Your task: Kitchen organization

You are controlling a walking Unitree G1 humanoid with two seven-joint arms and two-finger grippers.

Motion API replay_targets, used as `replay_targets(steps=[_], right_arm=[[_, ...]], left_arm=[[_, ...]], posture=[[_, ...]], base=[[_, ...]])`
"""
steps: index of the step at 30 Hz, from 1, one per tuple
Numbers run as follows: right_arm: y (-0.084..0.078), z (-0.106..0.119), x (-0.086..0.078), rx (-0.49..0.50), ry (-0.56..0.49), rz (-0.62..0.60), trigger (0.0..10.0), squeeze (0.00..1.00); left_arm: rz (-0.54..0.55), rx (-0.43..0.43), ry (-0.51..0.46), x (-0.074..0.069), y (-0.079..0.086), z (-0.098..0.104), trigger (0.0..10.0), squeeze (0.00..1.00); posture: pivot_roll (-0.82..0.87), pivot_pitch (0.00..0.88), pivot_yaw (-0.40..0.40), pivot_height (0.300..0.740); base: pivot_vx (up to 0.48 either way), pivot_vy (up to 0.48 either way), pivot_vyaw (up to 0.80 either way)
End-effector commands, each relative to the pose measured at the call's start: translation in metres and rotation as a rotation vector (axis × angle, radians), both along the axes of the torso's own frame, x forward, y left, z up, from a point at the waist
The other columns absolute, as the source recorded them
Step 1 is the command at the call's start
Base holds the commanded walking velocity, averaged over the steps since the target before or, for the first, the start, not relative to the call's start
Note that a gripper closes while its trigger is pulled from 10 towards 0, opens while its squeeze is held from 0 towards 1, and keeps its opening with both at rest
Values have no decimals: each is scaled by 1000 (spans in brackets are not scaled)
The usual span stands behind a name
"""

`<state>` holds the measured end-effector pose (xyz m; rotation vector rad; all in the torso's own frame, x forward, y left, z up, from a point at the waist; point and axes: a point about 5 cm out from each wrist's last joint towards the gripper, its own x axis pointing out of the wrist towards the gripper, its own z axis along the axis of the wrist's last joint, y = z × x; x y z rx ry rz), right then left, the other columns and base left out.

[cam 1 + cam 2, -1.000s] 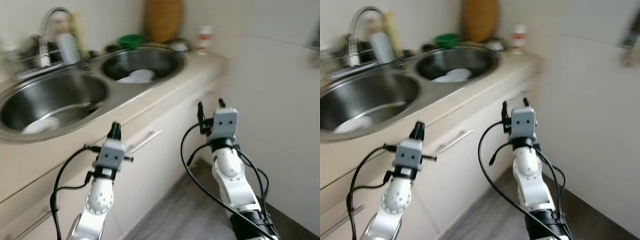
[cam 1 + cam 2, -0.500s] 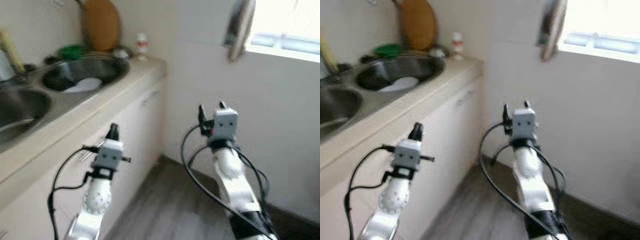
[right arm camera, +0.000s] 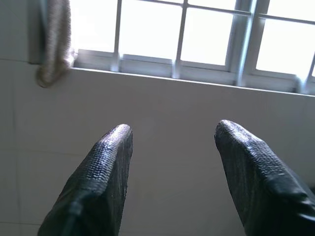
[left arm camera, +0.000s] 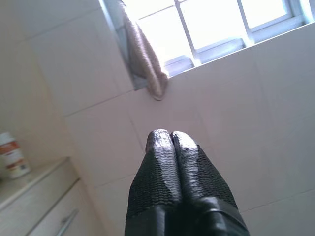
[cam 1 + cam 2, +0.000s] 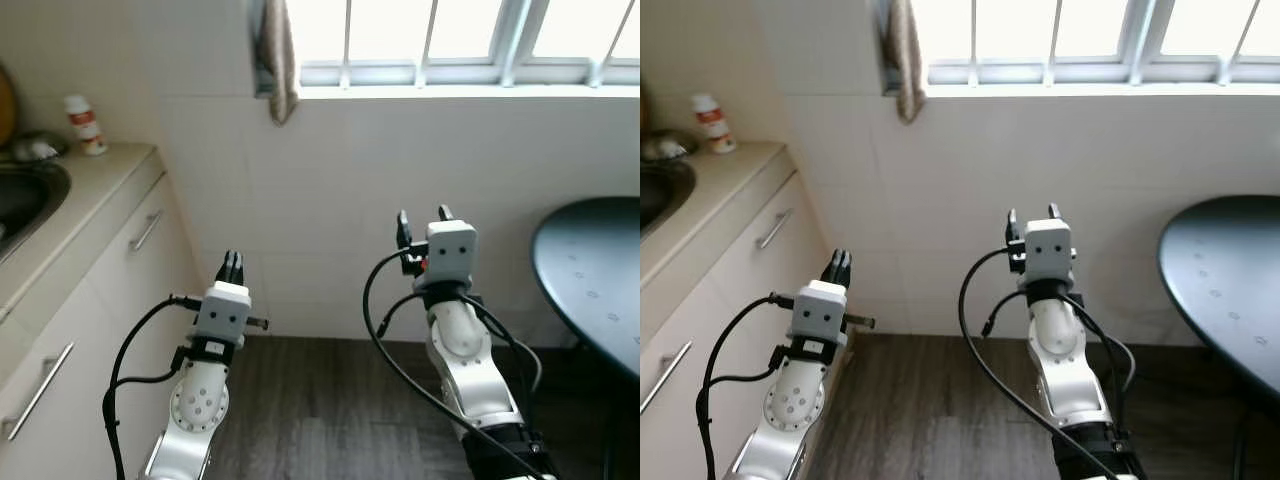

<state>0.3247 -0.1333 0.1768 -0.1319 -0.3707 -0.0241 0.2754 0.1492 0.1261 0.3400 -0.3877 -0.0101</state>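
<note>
- I judge the tidying barely under way from here: I carry nothing, and I'm facing a tiled wall under a window, not any work surface.
- My left pincer is raised in front of me with its fingers pressed together, holding nothing.
- My right pincer is raised too, with its fingers spread wide and nothing between them.
- The kitchen things lie off to my left: a small white bottle with a red band stands on the counter near the wall, beside the rim of the sink.
- A cloth hangs by the window; a dark round table sits to my right, well apart.
- The bottle's label is too small for me to read; I see no other writing.
- What is left, as I judge it, is nearly everything.
</note>
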Motion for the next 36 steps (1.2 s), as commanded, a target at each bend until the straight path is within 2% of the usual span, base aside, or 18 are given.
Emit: replay_targets(steps=[1,7,11,17,19,21,25,27,28,29,30,31,34,36], right_arm=[[4,1,1,-3,3,9,10000,0],[4,-2,1,-20,18,12,10000,0],[7,-16,2,-66,96,52,10000,0],[7,-26,-3,-109,135,79,10000,0],[1,-37,-4,-138,193,53,10000,0],[-11,-55,-6,-141,306,1,10000,0],[-21,-71,-10,-152,390,-41,10000,0],[-18,-82,-15,-178,453,21,10000,0],[-18,-82,-15,-178,453,21,10000,0],[-10,-96,-21,-222,533,126,10000,0],[-3,-103,-26,-264,566,195,10000,0],[-3,-103,-26,-264,566,195,10000,0],[12,-119,-42,-439,611,322,10000,0],[19,-130,-50,-479,650,374,10000,0]], left_arm=[[0,1,6,0,1,0,10000,0],[0,4,9,0,0,-1,10000,0],[1,3,19,0,0,-2,10000,0],[11,-14,65,-1,3,-11,10000,0],[12,-25,110,-2,6,-18,10000,0],[-2,-23,208,-3,6,-34,10000,0],[-17,-32,232,-8,5,-40,10000,0],[-82,-19,276,-10,-2,-45,10000,0],[-82,-19,276,-10,-2,-45,10000,0],[-181,-2,334,-14,-12,-52,10000,0],[-239,29,368,-16,-20,-57,10000,0],[-239,29,368,-16,-20,-57,10000,0],[-316,126,460,-20,-32,-70,10000,0],[-306,146,522,-18,-31,-79,10000,0]], posture=[[-61,0,28,740],[-63,0,28,740],[-65,0,29,740],[-67,0,29,740],[-68,0,27,740],[-66,0,27,740],[-66,0,29,740],[-70,0,31,740],[-70,0,31,740],[-68,0,32,740],[-68,0,32,740],[-68,0,32,740],[-75,0,38,740],[-77,0,38,740]], base=[[0,0,-475],[0,0,0],[0,0,0],[0,0,0],[0,0,0],[0,0,0],[0,0,0],[0,0,0],[0,0,0],[0,0,0],[0,0,0],[0,0,0],[0,0,0],[0,0,0]])
